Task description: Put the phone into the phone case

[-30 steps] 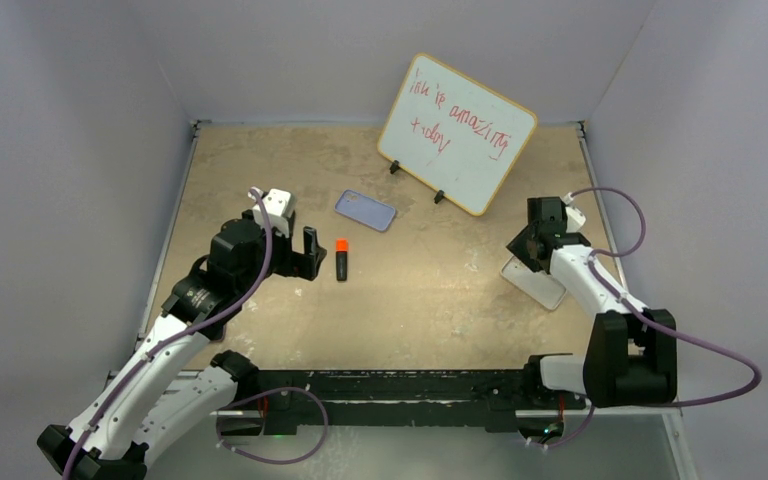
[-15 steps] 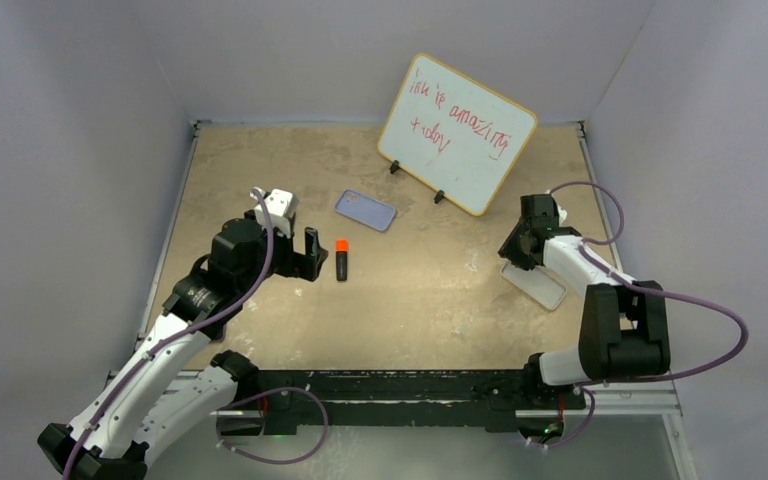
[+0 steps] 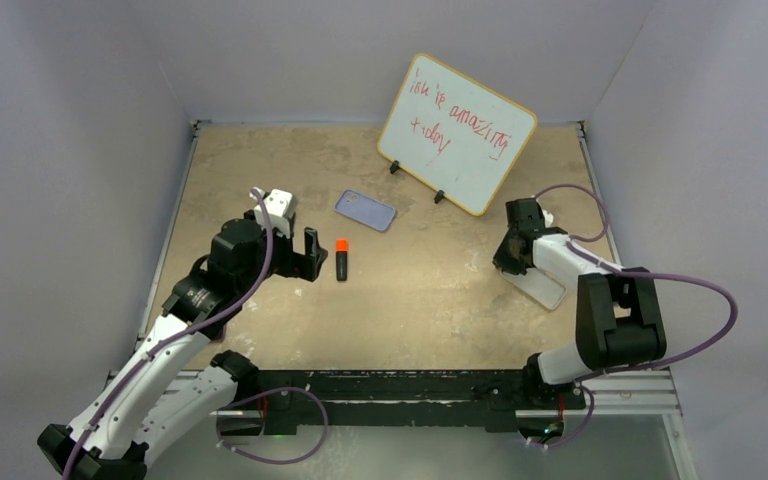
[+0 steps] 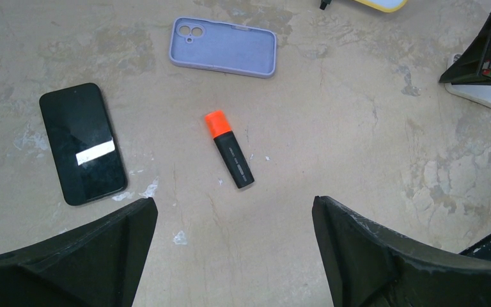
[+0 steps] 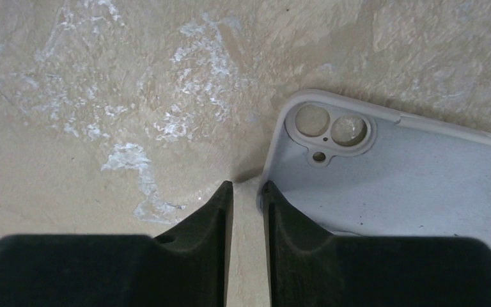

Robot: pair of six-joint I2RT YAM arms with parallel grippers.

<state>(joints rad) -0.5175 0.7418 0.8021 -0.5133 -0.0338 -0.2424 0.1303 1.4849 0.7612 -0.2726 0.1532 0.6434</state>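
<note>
Now hovers with left gripper spread wide beside marker; finds phone flat on table, screen up, near it, apart from lavender case beyond. Rests right gripper nearly pressed together at white case rim.

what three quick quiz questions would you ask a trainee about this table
1. True or false: the phone already sits inside the lavender phone case.
2. What colour is the cap of the marker lying on the table? A orange, B blue, C green.
3. Fill in: the jaws of the left tool stand wide ____ above the table.
Key: 1 false, they lie apart; 2 A; 3 open.
</note>
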